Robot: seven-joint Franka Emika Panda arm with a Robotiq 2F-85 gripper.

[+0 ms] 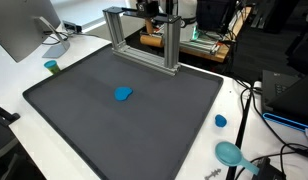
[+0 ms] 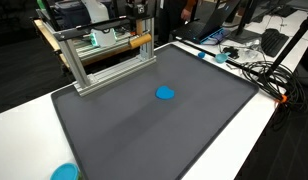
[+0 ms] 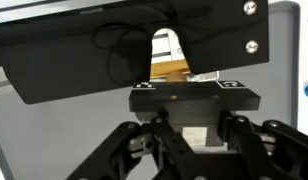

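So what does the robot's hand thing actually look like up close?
In the wrist view, the matte black gripper has a boxy tool with two small white markings at its top corners between its jointed, link-bar fingers. The arm itself is partly hidden.

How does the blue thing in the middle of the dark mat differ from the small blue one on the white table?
The blue thing looks bigger, with an uneven outline; the small blue one looks round. The blue thing lies on the dark mat; the small blue one lies off it, on the white table. Both are blue, nothing touching them.
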